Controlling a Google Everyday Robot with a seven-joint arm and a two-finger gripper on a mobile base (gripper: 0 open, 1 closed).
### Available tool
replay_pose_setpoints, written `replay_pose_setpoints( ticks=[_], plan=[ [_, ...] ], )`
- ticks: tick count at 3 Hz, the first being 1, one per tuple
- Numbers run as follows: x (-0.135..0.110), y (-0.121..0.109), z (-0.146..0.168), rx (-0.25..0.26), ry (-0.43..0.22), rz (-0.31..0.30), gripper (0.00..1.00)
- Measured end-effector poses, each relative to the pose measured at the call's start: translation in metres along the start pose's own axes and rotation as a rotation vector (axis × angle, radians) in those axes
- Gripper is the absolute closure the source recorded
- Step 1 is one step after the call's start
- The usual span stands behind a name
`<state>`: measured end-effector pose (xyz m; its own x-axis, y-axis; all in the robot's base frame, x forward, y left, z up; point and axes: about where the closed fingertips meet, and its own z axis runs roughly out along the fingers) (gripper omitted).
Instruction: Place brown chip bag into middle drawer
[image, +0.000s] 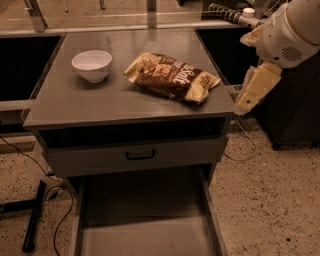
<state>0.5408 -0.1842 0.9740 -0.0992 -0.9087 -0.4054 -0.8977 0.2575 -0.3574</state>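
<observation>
The brown chip bag lies flat on the right half of the grey cabinet top, its pale yellow ends pointing left and right. The middle drawer is pulled out below, a plain grey tray with a bare floor and low side walls. My gripper hangs at the end of the white arm just off the cabinet's right edge, to the right of the bag, above the level of the top and not touching it. It holds nothing.
A white bowl stands on the cabinet top left of the bag. A shut grey drawer front with a black handle sits above the open drawer. Cables and a black stand leg lie on the floor at left. Dark cabinets stand at right.
</observation>
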Motion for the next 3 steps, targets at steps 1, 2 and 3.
replay_pose_setpoints(
  ticks=[1,2,3],
  plan=[
    [0.0,0.0,0.001,0.0,0.0,0.0,0.0],
    [-0.012,-0.015,0.025,-0.002,-0.008,-0.022,0.0],
    [-0.036,-0.036,0.064,0.015,-0.001,-0.043,0.0]
  ],
)
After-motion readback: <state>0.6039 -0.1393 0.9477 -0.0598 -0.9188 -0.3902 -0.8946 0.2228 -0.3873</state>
